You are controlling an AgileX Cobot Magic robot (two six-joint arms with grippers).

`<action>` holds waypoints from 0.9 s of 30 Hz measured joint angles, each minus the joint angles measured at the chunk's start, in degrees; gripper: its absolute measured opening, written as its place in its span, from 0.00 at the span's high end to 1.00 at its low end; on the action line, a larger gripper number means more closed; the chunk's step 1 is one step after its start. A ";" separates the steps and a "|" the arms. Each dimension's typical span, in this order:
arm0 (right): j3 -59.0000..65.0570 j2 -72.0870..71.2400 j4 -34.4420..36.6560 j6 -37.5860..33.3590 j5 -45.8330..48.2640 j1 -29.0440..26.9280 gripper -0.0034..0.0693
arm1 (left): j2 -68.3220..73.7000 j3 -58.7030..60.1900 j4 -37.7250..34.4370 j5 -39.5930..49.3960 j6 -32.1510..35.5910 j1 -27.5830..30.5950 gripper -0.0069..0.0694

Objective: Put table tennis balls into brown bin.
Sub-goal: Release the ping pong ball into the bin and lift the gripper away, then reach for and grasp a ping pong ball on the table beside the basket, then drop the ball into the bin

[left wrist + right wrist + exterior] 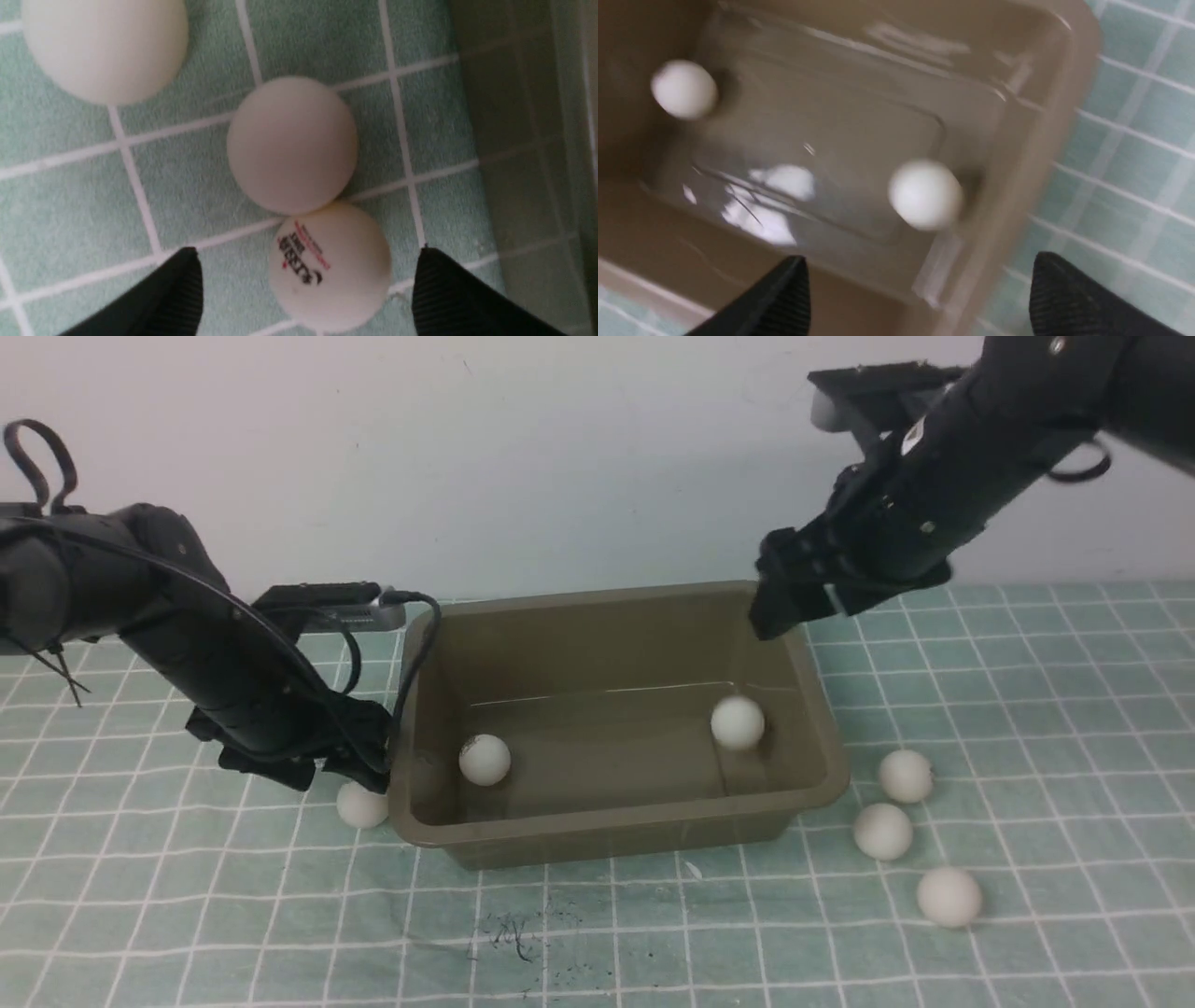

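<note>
From the near side, the front view looks forward and down over the whole brown bin (597, 835). The left wrist view faces down, close, at its 9 o'clock side. The right wrist view peers in from 2 o'clock and shares the two table tennis balls (925, 193) inside with the front view.

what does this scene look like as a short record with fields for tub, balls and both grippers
tub: olive-brown rectangular plastic tub, upright on green checked cloth
inside tub: two small white table tennis balls
right of tub: three balls
left of tub: three balls, one logo-printed ball touching a plain one
left gripper: open, low, fingers either side of the logo-printed ball
right gripper: open, empty, above the tub's far right corner
</note>
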 joint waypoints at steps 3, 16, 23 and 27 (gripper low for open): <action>0.79 -3.48 -7.47 3.11 3.31 -1.89 0.29 | 1.77 0.00 -0.25 -1.54 -0.54 -0.49 0.22; 37.66 -22.29 0.27 4.87 -9.46 -12.15 0.88 | -6.42 -8.12 5.36 12.09 -7.80 -0.20 0.45; 43.24 -12.41 9.70 -3.14 -22.96 -10.20 0.47 | -8.89 -9.19 -1.56 9.82 -1.28 -8.86 0.45; 41.76 -5.51 9.84 -4.30 -24.50 -9.77 0.20 | -4.21 -9.13 -2.08 7.97 -1.26 -12.71 0.41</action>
